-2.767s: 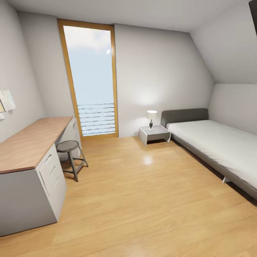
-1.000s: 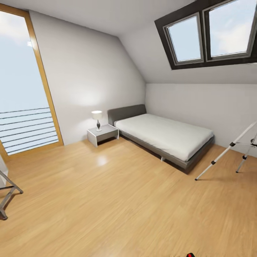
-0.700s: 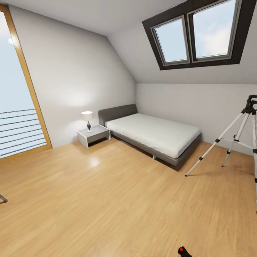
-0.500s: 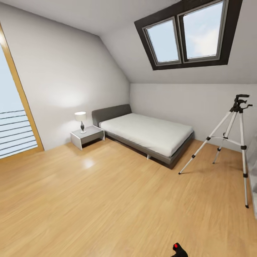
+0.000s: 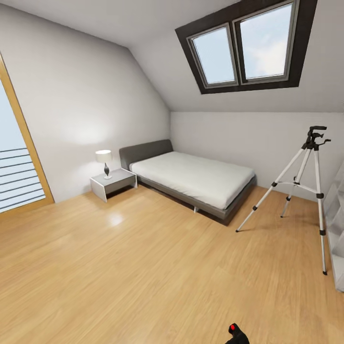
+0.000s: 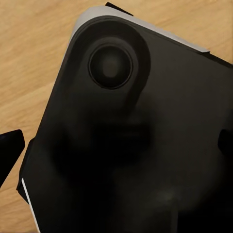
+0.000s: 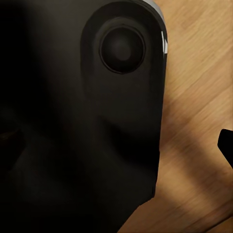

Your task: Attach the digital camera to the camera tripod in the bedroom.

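Note:
The camera tripod (image 5: 314, 137) stands on the light wood floor at the right of the head view, past the foot of the bed, with its silver-white legs spread and its black pan head on top. The digital camera (image 5: 236, 335) pokes up at the bottom edge of that view as a small black shape with a red dot. Neither hand holds it. In the left wrist view, black fingertips (image 6: 9, 150) stand far apart over the robot's dark base (image 6: 126, 145). In the right wrist view one fingertip (image 7: 226, 145) shows beside the same dark base (image 7: 121, 121); its other side is lost in shadow.
A grey bed with a white mattress (image 5: 191, 177) lies against the far wall under a dark-framed skylight (image 5: 241, 48). A nightstand (image 5: 113, 184) with a lamp (image 5: 103, 160) stands beside it. A pale shelf unit (image 5: 337, 229) cuts in at the right edge, close to the tripod.
The head view has swung to the right: the desk, stool and tall glass door slid out to the left, and the skylight and tripod came into view. The camera's red dot now shows.

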You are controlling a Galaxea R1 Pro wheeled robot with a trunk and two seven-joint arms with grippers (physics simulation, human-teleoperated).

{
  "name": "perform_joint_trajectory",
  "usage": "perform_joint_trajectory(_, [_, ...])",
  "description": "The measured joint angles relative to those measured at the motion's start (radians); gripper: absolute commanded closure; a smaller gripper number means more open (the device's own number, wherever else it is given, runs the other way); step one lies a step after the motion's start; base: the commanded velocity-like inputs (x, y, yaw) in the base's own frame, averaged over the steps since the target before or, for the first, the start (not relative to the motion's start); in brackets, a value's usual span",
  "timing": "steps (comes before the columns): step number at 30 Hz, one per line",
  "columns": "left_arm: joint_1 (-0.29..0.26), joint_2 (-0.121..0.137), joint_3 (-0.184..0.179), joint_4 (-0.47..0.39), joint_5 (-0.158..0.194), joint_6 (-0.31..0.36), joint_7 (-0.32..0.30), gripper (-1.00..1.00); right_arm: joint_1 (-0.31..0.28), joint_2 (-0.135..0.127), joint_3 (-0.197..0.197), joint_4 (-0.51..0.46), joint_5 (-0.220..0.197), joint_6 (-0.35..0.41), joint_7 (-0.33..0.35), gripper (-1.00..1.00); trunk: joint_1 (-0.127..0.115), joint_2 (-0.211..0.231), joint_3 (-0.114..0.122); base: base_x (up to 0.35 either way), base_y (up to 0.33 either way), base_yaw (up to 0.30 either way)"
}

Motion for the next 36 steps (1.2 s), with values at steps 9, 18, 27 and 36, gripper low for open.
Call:
perform_joint_trajectory(9, [-0.001,0.0,0.0,0.0,0.001,0.0,0.0,-1.0,0.0,0.002,0.002,0.0,0.001,-0.001,-0.001,-1.0,0.0,0.0,0.0,0.0,0.0,-0.001])
perform_joint_trajectory(18, [0.0,0.0,0.0,0.0,0.002,-0.024,0.0,-1.0,0.0,0.002,0.001,0.0,-0.001,0.0,-0.001,-1.0,0.0,0.0,0.0,0.0,0.0,0.0])
perform_joint_trajectory(27, [-0.001,0.0,0.001,0.001,0.003,-0.053,0.0,-1.0,0.0,0.002,0.002,0.0,-0.001,0.0,-0.001,-1.0,0.0,0.0,0.0,0.0,0.0,0.0])
perform_joint_trajectory(36, [0.0,-0.002,0.001,0.002,0.002,-0.054,0.0,-1.0,0.0,0.003,0.002,0.0,-0.001,0.0,-0.001,-1.0,0.0,0.0,0.0,0.0,0.0,0.0])
